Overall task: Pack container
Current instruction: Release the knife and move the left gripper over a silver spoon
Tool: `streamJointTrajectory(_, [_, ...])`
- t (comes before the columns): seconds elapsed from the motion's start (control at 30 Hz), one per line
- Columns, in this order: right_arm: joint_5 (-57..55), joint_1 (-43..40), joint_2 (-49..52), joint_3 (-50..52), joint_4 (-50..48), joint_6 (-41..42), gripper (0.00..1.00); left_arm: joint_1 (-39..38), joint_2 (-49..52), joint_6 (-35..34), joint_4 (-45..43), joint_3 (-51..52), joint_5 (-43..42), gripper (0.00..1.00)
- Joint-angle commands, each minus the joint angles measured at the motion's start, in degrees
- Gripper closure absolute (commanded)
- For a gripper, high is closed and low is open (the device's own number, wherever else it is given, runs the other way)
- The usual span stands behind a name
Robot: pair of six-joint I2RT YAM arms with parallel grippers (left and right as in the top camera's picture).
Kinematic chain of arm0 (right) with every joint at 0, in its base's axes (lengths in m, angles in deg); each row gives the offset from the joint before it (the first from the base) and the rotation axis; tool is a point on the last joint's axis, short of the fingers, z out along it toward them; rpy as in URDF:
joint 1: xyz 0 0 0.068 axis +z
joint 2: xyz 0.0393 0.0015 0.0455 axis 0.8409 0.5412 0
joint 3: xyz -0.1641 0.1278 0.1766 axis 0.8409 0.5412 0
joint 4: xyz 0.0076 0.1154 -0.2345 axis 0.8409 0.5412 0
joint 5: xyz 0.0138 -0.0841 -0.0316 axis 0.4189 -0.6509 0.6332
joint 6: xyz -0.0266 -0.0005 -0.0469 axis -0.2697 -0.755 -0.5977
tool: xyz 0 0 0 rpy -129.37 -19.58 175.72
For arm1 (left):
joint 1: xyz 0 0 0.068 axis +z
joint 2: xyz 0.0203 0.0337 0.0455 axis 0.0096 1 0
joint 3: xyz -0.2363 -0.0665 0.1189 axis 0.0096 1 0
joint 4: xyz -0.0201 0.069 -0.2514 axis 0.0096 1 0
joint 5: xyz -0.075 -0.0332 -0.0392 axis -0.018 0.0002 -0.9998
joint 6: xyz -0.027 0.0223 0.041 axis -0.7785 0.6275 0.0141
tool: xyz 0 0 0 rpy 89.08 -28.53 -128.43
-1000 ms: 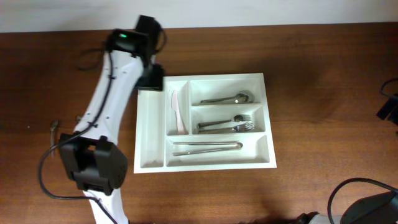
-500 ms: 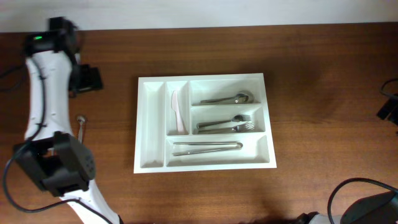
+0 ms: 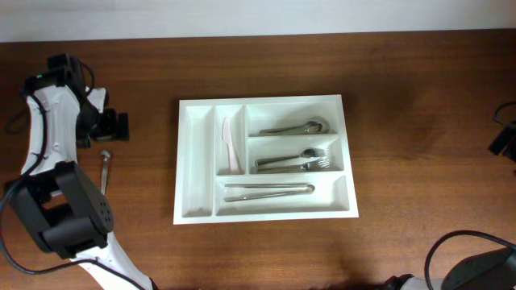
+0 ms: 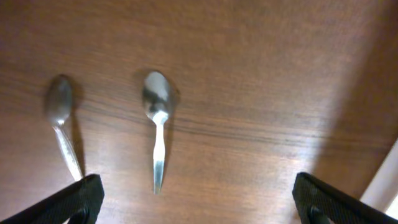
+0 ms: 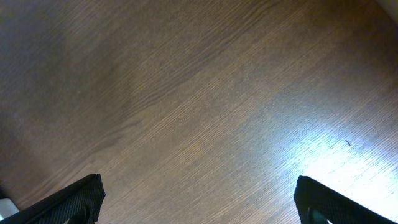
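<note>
Left gripper: the black two-finger left gripper (image 4: 199, 202) hangs over the surface with its jaws spread wide. Only its two fingertips show, in the lower corners of the wrist view, and there is nothing between them.
Under the left gripper: two small silver metal spoons lie flat on the bare wood, side by side but apart, with their bowls toward the top of the wrist view. The middle spoon (image 4: 157, 124) lies in the gap ahead of the jaws. The outer spoon (image 4: 62, 127) ends close to the left fingertip.
Left arm: the white and black left arm (image 3: 48, 137) stands at the left edge of the overhead view. Only one of the spoons is plain there, just beside the gripper.
Right gripper: the black two-finger right gripper (image 5: 199, 202) is also spread wide and holds nothing, with only wood beneath it.
Surface: dark brown wooden surface (image 3: 403, 80).
Container: the large white rectangular plastic container (image 3: 266, 101) lies flat mid-surface, well apart from the left gripper, on its right.
Container contents: a white plastic knife (image 3: 230, 145) lies in a narrow compartment. Silver spoons (image 3: 294, 127) are in the top wide one, silver forks (image 3: 294, 161) in the middle one, and long metal tongs (image 3: 268, 191) in the bottom one.
</note>
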State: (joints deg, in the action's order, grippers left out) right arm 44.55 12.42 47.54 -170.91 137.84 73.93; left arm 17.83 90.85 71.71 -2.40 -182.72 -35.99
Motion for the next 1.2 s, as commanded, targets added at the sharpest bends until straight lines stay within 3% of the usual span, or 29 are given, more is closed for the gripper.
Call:
streamJointTrajectory(0.0, [0.50, -0.20, -0.20, 0.13, 0.00, 0.46, 0.01, 0.28, 0.68, 2.84, -1.57, 3.37, -1.07, 0.01])
streamJointTrajectory(0.17, [0.50, -0.20, -0.20, 0.13, 0.00, 0.46, 0.01, 0.98, 0.68, 0.28, -2.45, 4.76, -0.90, 0.01])
streamJointTrajectory(0.5, [0.50, -0.20, -0.20, 0.13, 0.00, 0.46, 0.01, 5.01, 0.72, 0.70, -2.49, 6.62, -0.46, 0.01])
streamJointTrajectory(1.17, [0.50, -0.20, -0.20, 0.13, 0.00, 0.46, 0.01, 5.18, 1.05, 2.54, -9.79, 13.03, -0.48, 0.01])
